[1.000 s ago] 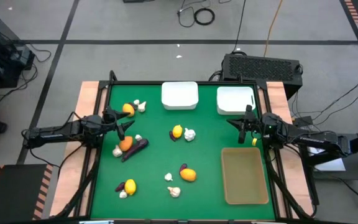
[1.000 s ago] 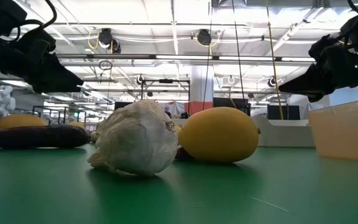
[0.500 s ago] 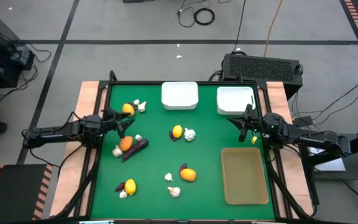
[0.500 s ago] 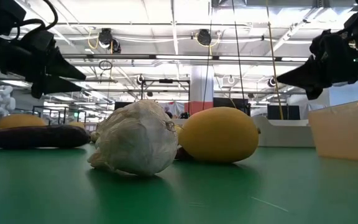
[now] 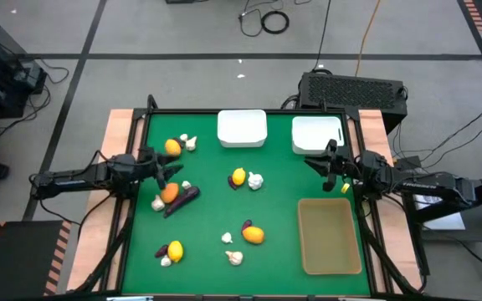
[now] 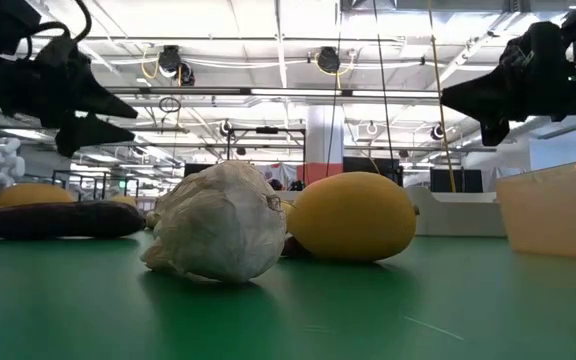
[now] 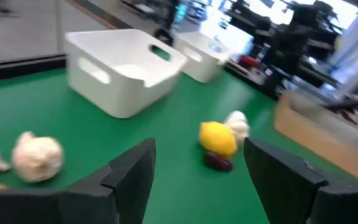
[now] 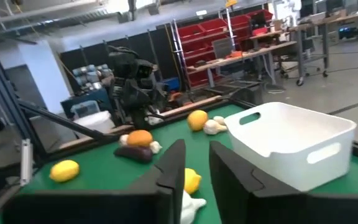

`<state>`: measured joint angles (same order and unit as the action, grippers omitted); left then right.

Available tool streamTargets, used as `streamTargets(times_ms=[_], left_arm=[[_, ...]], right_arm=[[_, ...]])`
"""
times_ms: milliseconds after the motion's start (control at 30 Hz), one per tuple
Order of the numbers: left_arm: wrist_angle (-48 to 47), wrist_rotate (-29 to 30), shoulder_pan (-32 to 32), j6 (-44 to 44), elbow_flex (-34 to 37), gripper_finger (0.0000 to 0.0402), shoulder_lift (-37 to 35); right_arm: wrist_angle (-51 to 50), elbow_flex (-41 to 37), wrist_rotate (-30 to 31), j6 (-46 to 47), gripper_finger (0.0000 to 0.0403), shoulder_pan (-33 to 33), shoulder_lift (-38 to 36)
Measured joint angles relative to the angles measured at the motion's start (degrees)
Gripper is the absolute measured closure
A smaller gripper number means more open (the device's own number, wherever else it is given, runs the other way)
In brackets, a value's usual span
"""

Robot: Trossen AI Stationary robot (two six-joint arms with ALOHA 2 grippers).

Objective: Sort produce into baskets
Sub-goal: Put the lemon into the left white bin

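Note:
Produce lies scattered on the green table (image 5: 207,217): orange fruit (image 5: 172,146) and white bulbs at the far left, an orange fruit (image 5: 168,192) against a long purple piece (image 5: 184,196), and a yellow fruit (image 5: 238,176) beside a bulb (image 5: 255,181) mid-table. Two white bins (image 5: 242,129) (image 5: 316,135) stand along the far edge and a tan tray (image 5: 329,236) at the right. My left gripper (image 5: 167,165) (image 7: 197,155) hovers open at the left, above the table. My right gripper (image 5: 315,163) (image 8: 197,155) hovers at the right near the second bin, its fingers a narrow gap apart. Neither holds anything.
More fruit, bulbs and purple pieces lie toward the near edge (image 5: 254,235) (image 5: 175,249) (image 5: 234,257). A black box with a grille (image 5: 351,88) sits beyond the far right corner. Wooden strips (image 5: 124,125) border the table's left and right sides.
My right gripper has risen a little, tipped and rolled, and its fingers have parted slightly from shut. My left gripper has stayed in place and rolled about its own axis, so in the low view its two fingers now show one above the other.

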<state>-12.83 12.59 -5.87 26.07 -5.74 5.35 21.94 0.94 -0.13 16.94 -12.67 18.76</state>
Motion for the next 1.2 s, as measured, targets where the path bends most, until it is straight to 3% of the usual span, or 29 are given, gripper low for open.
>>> streamTargets(times_ms=[233, 533, 867, 1200], left_arm=[[-1.1, -0.7, 0.0, -5.3, -6.4, 0.0150, 10.0], [-14.8, -0.1, 2.0, -3.4, -20.7, 0.0150, 22.5], [-21.4, 12.1, 10.5, 3.0, -24.3, 0.0150, 31.3], [-20.8, 18.5, 13.5, 0.8, -24.1, 0.0150, 32.8]], right_arm=[[-1.2, 6.9, 0.2, -0.1, 0.0267, 2.7, 9.7], [-8.2, 22.0, 0.3, -6.7, 0.0225, 6.2, 27.3], [-24.9, 44.0, 0.2, -14.4, 0.0220, 12.2, 50.8], [-41.7, 66.5, 0.2, -33.7, 0.0215, 11.5, 73.8]])
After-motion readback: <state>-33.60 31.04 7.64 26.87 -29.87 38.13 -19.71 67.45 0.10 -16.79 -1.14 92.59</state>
